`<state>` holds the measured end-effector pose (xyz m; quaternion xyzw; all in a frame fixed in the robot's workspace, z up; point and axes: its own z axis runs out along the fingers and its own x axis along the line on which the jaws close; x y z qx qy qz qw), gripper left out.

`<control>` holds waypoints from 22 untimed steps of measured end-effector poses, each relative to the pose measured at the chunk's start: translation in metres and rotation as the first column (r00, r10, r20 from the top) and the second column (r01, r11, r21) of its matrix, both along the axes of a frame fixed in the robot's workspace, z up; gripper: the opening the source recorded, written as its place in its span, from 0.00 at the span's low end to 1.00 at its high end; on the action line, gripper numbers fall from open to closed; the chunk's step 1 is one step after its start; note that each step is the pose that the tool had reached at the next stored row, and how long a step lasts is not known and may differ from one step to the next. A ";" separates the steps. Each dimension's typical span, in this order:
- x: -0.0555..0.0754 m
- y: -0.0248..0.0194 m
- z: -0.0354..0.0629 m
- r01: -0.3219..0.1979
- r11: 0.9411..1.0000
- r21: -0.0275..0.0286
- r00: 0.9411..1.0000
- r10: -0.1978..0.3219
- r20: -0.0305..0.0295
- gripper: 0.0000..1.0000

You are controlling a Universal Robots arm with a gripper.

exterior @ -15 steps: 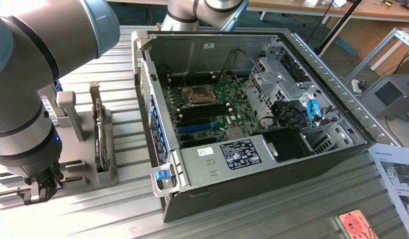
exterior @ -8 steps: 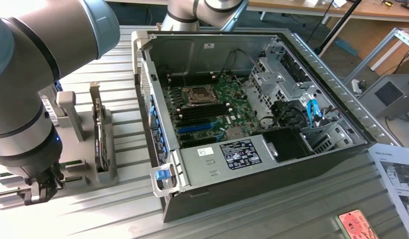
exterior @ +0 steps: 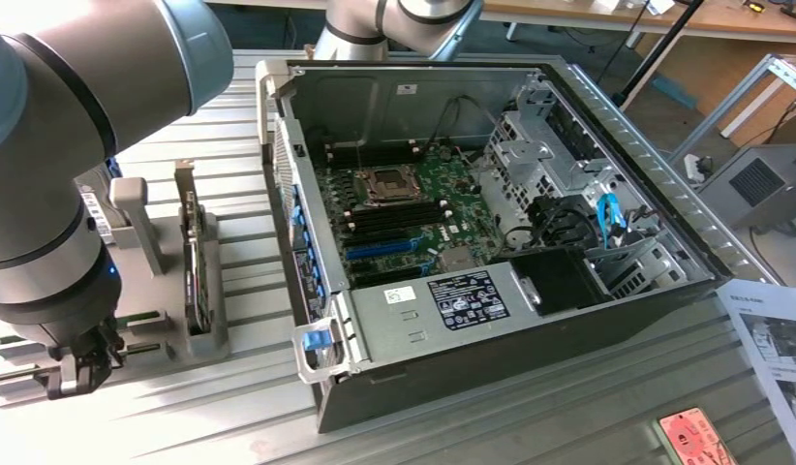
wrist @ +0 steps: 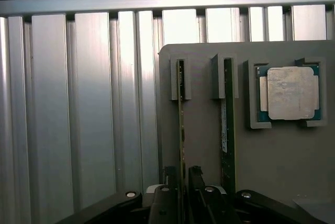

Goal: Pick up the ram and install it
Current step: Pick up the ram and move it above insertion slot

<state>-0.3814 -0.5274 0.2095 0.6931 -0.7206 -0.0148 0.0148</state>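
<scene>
Two thin sticks stand on their thin edges in the grey holder point(wrist: 204, 145), side by side but apart.

At the exterior view's left, the big grey arm point(exterior: 62, 174) reaches down. The gripper point(exterior: 77, 373) hangs low at one end of the holder, over the ribbed metal table point(exterior: 178, 417).

The ram point(wrist: 181, 124) is the stick right at the gripper. Its middle sits between the two fingers point(wrist: 169, 182), one finger on each side. The fingers are apart, and a little dark gap shows next to the ram. So the gripper is open and is not squeezing it. The ram is long and flat. Its long side runs straight out from the fingertips, the same way as the grooves in the table. Its far end is tucked into a small grey post on the holder. The ram rests in the holder and is not lifted.

Just beside the ram, off to one side of the gripper, the second stick point(wrist: 226, 124) points the same way. Its far end sits in its own post. Farther out on that side, a square chip with a silver top point(wrist: 291, 92) sits in a grey frame on the holder.

Well apart from the gripper, toward the exterior view's right, the computer case point(exterior: 412, 392) lies open. The green board point(exterior: 417, 208) inside it has black slots point(exterior: 398, 218). Past the case, a printed paper point(exterior: 773, 339) and a pink card point(exterior: 695, 436) lie on the table.
</scene>
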 end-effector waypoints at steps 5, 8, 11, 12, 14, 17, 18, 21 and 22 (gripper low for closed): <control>0.000 0.0000 0.0000 0.000 1.000 0.000 1.000 0.000 0.000 0.12; 0.000 0.0000 0.0000 0.000 1.000 0.000 1.000 0.000 0.000 0.12; 0.000 0.0000 0.0000 0.000 1.000 0.000 1.000 0.000 0.000 0.12; 0.000 0.0000 0.0000 0.000 1.000 0.000 1.000 0.000 0.000 0.12; 0.000 0.0000 0.0002 0.000 1.000 0.000 1.000 0.000 0.000 0.12; 0.000 0.0000 0.0012 0.000 1.000 0.000 1.000 0.000 0.000 0.12; 0.000 0.0000 0.0017 0.000 1.000 0.000 1.000 0.000 0.000 0.12; 0.000 0.0000 0.0035 0.000 1.000 0.000 1.000 0.000 0.000 0.12; 0.000 0.0000 0.0042 0.000 1.000 0.000 1.000 0.000 0.000 0.12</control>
